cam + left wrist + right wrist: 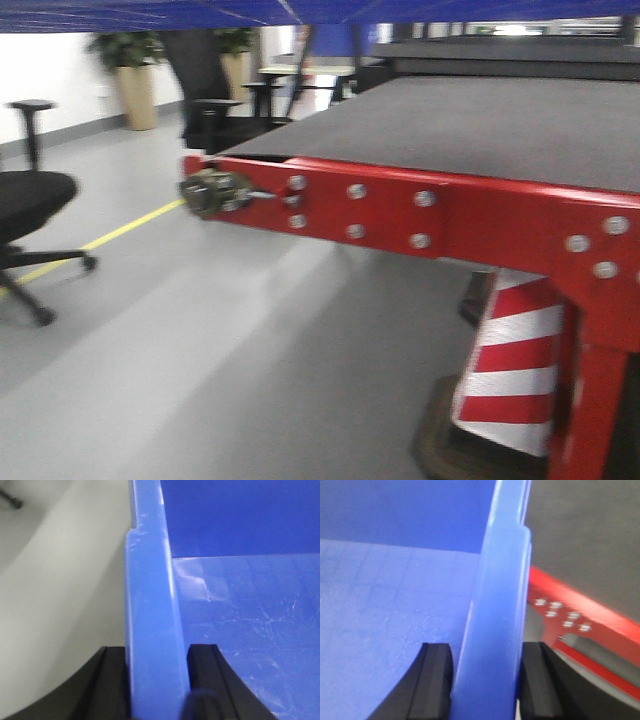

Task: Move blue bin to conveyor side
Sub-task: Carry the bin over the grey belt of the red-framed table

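The blue bin [150,625] hangs between my two grippers, caught by its thick rim on either side. My left gripper [156,655] is clenched on the left rim, with one black finger [112,680] outside the wall and the other inside, above the bin's scuffed bottom. My right gripper [487,655] is clamped on the right rim in the same way. In the front view the bin shows only as a blue strip across the top, above the near end of the conveyor [480,130]. Past my right rim lie the dark belt and its bolted red frame [450,215]. A red-and-white striped cone [510,370] stands under that frame. To the left, an office chair [30,200] sits on the grey floor [230,380] near a yellow line [120,235].
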Robot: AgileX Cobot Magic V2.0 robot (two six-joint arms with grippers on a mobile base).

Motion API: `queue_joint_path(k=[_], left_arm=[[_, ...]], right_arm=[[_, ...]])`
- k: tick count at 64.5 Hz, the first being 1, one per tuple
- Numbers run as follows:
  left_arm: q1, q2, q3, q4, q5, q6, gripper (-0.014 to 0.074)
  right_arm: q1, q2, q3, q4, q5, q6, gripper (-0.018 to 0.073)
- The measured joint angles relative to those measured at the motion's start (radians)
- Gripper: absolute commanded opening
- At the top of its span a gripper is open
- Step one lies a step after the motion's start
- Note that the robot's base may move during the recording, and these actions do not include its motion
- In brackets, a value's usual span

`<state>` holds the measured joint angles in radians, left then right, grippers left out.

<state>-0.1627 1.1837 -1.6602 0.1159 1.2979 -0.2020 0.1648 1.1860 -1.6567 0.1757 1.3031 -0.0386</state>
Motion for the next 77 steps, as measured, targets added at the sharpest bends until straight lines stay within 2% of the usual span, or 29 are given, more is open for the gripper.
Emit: queue_joint_path(k=[77], left_arm=[[0.000, 0.002, 0.001, -0.002, 0.000, 0.000, 0.0002]], right_arm=[[0.000, 0.000, 0.000, -0.002, 0.000, 0.000, -0.0064]])
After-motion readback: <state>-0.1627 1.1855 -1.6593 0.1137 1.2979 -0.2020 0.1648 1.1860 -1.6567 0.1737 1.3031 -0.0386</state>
